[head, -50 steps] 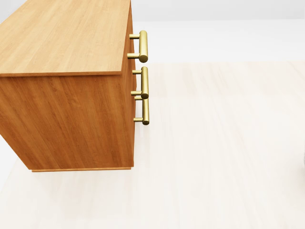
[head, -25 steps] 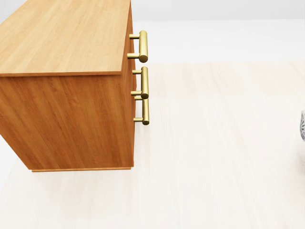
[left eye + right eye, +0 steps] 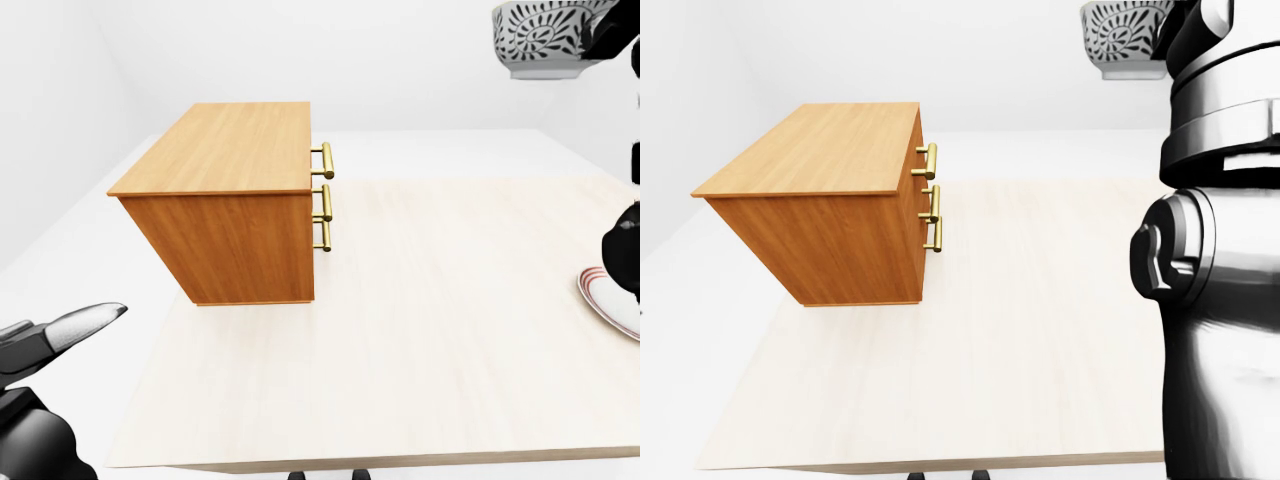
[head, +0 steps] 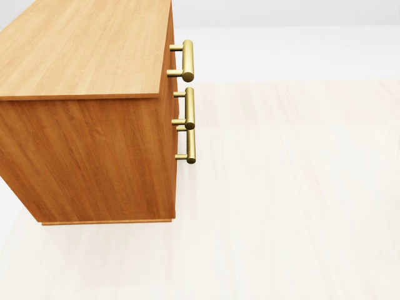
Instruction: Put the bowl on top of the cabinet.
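While the bowl (image 3: 548, 38) hangs high in the upper right of the left-eye view, the right hand (image 3: 610, 30) has it by the rim at the frame's edge, its dark fingers seemingly closed on it (the grip itself is partly cut off). The cabinet (image 3: 235, 205) stands left of centre on the pale table (image 3: 420, 330), its top bare and well apart from the bowl; a plate (image 3: 608, 300) peeks in at the right edge, and part of the left arm (image 3: 50, 340) sits low in the lower left corner, its hand out of view. In the head view only the cabinet fills the upper left, its three brass handles (image 4: 187, 100) jutting out to the right over the light wood; neither bowl nor hand shows there. In the right-eye view the robot's right arm (image 3: 1220, 260) blocks the whole right side, with the bowl just above it at the top. The risk I see is the long carry leftward: a rim grip could slip or let the bowl tip, or it may clip the cabinet's edge if brought in too low. The room around is plain white, walls and floor alike.
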Motion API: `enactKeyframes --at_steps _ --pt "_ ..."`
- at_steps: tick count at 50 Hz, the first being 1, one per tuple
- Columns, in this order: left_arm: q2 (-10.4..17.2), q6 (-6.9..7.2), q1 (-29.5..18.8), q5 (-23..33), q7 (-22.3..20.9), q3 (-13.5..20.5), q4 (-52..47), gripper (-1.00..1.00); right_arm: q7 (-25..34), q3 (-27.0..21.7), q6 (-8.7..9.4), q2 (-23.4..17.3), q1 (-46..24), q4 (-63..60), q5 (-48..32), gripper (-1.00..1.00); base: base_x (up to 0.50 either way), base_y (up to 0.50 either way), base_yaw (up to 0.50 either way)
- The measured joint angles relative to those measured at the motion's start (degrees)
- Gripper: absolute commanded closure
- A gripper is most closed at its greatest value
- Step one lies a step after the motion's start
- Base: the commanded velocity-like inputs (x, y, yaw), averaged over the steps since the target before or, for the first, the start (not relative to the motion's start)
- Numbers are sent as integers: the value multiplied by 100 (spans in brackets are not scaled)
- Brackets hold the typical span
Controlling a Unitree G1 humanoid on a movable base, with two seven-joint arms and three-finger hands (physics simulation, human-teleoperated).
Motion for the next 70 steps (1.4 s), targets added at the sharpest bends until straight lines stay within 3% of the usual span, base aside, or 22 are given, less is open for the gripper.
enactKeyframes --at_steps 9,19,31,45,70 --pt "-25 0 19 2 -22 -18 15 -100 -601 -17 0 1159 -599 401 140 100 0 0 0" --pt "-47 0 35 52 -52 -64 53 -100 -1427 -11 0 2242 -618 633 639 100 0 0 0" --pt "-72 0 40 101 -79 -118 103 -100 -2163 228 0 3157 -444 762 872 100 0 0 0" --pt "-99 0 52 113 -104 -145 148 -100 -2618 351 0 3845 -236 820 1058 100 0 0 0" --pt "-125 0 63 174 -126 -236 212 -100 -3066 407 -1 4413 -4 825 1418 100 0 0 0"
